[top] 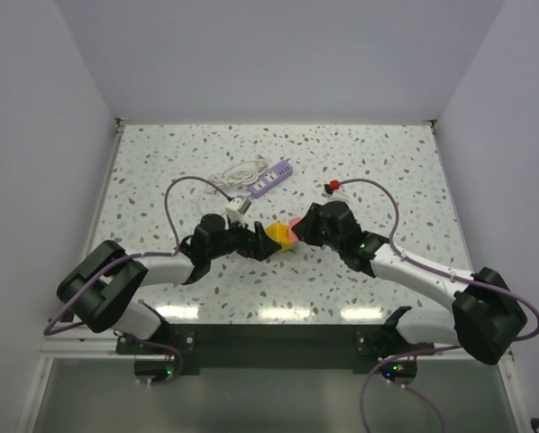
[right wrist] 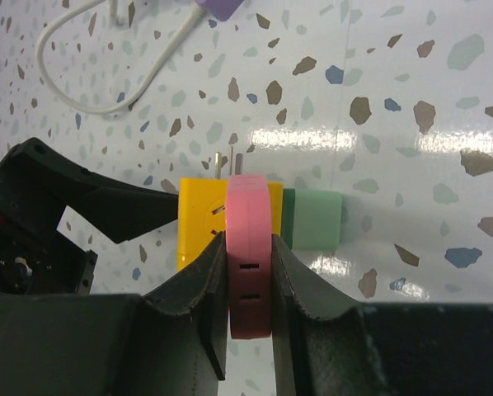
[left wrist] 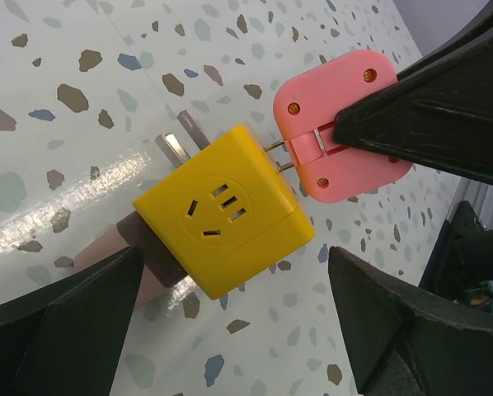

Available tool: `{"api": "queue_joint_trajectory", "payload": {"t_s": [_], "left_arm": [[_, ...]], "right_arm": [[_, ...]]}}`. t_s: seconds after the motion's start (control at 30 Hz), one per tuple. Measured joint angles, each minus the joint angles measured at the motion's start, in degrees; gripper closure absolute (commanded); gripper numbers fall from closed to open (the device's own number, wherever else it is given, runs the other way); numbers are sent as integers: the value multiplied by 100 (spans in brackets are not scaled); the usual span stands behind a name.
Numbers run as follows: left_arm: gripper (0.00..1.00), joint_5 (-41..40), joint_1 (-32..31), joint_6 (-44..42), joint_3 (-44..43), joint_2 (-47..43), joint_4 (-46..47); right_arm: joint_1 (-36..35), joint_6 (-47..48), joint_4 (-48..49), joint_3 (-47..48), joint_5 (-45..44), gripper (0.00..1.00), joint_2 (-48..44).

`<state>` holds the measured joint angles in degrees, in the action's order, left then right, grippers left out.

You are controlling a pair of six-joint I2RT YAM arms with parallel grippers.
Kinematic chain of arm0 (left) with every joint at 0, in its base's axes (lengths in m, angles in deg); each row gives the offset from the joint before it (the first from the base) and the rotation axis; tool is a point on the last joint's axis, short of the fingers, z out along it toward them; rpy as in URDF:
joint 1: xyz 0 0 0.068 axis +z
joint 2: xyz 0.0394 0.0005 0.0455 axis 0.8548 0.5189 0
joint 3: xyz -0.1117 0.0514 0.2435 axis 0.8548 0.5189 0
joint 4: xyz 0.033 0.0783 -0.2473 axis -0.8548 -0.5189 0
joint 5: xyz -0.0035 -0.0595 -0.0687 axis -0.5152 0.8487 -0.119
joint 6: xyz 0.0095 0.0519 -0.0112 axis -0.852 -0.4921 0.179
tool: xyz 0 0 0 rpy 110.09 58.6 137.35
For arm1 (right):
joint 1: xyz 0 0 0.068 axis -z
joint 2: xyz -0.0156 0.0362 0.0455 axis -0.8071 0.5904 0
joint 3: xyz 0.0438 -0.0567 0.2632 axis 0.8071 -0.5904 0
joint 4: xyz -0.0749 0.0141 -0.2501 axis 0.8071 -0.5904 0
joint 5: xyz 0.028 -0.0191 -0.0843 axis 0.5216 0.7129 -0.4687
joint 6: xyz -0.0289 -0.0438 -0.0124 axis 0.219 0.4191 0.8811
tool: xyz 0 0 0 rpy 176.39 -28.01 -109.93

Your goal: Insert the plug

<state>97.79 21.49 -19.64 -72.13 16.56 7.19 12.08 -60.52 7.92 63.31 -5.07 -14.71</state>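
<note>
A yellow cube adapter (left wrist: 222,219) sits on a green block above the speckled table, socket face up, with two metal prongs sticking out at its far side. A pink plug (left wrist: 337,124) sits against its side, its two pins partly inside the cube. My right gripper (right wrist: 248,272) is shut on the pink plug (right wrist: 250,247). The green block (right wrist: 316,219) supports the yellow cube (right wrist: 199,223). My left gripper (left wrist: 238,330) is open, its fingers either side of the cube's near end and not squeezing it. In the top view the cube (top: 276,234) and plug (top: 293,225) lie between both grippers.
A purple power strip (top: 271,179) with a coiled white cable (top: 238,171) lies behind the grippers, with a white plug (top: 238,206) beside it. A small red part (top: 334,187) sits on the right arm's cable. The cable (right wrist: 90,49) also shows in the right wrist view.
</note>
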Motion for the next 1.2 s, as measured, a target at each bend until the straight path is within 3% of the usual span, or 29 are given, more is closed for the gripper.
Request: {"api": "queue_joint_trajectory", "payload": {"t_s": [0.33, 1.2], "left_arm": [[0, 9, 57, 254, -28, 90, 136], [23, -94, 76, 619, -527, 210, -485]], "right_arm": [[13, 120, 101, 17, -68, 100, 68], [-175, 527, 492, -149, -496, 100, 26]]}}
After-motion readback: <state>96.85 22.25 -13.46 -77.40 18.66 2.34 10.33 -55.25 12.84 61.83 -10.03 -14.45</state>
